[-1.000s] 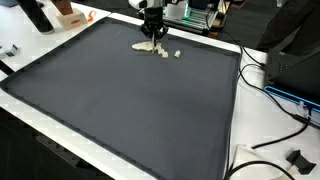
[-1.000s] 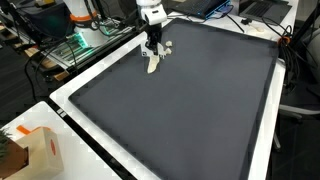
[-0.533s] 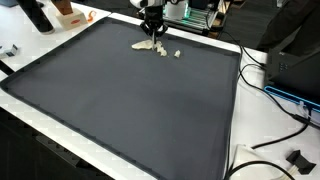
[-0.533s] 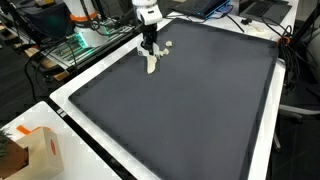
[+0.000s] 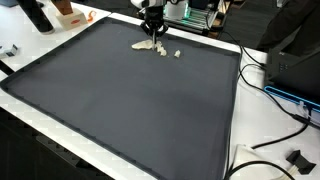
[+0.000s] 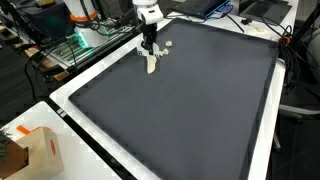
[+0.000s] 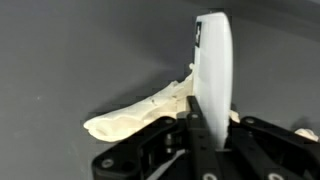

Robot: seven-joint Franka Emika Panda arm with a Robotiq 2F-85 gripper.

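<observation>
Few pale scraps (image 5: 146,45) on dark mat (image 5: 130,100); pincer (image 5: 153,34) pinches white strip (image 7: 213,60) upright, flat faces against fingers (image 7: 196,125), probably for grip.

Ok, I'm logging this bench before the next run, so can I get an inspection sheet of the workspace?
Surface: dark mat lying flat on a white table.
Job's things: cream pieces lying near one mat edge; white piece upright at the tool.
Clutter: box on a table corner.
Grippers: tool low over the cream pieces; gripping the white piece.
Cables: black cables beside the mat.
Surroundings: electronics behind the table.
</observation>
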